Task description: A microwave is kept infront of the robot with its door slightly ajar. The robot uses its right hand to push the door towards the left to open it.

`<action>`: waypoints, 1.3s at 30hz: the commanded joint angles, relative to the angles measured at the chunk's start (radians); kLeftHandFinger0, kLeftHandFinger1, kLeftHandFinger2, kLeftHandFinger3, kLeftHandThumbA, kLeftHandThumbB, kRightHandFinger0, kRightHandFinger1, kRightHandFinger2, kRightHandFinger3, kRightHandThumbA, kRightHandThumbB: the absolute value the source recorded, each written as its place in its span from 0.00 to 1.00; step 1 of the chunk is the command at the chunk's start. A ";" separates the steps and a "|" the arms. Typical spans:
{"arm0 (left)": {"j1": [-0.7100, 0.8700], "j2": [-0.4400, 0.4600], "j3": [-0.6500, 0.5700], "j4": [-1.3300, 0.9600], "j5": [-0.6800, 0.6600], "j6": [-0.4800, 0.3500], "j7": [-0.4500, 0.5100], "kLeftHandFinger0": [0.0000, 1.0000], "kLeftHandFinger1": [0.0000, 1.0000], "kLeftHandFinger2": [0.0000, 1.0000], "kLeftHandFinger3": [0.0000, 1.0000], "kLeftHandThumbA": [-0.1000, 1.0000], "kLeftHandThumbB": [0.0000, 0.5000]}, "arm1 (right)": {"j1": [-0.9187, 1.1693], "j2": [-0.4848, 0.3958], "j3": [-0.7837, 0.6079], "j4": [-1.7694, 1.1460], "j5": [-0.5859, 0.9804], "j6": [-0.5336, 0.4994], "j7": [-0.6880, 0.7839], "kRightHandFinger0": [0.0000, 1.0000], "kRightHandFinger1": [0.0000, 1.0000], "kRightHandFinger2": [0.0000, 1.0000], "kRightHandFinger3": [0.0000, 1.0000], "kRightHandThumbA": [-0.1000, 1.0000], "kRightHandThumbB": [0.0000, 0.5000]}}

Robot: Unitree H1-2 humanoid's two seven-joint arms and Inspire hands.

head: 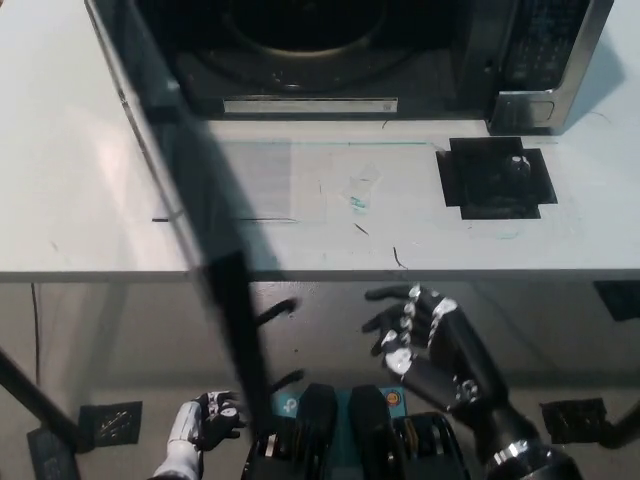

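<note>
Microwave [520, 60]: brushed metal casing, dull sheen; control panel dark, glossy. Door [190, 200]: dark glass, glossy, near edge-on. Table [60, 200]: white, smooth, matt, faintly scuffed. Black square patch [497, 178] on tabletop: matt, tape-like. Right hand [425, 340]: black, hard, semi-gloss. Left hand [205, 420]: white, plastic-looking.
</note>
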 commanded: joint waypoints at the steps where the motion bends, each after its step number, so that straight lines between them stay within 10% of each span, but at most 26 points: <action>1: -0.016 0.000 0.001 -0.007 -0.002 -0.028 0.000 0.66 0.53 0.56 0.52 0.17 0.16 | 0.000 0.026 0.016 -0.036 0.003 -0.026 0.023 0.19 0.28 0.39 0.58 0.36 0.35; 24: -0.033 -0.003 -0.004 0.002 0.009 -0.011 0.008 0.64 0.52 0.56 0.54 0.15 0.10 | 0.165 -0.045 -0.286 -0.020 0.055 -0.113 -0.034 0.29 0.38 0.48 0.64 0.28 0.28; 39: -0.039 -0.005 -0.009 -0.007 0.010 -0.009 0.007 0.66 0.56 0.59 0.58 0.20 0.11 | 0.184 0.009 -0.433 0.271 0.048 -0.244 -0.092 0.19 0.28 0.44 0.64 0.36 0.38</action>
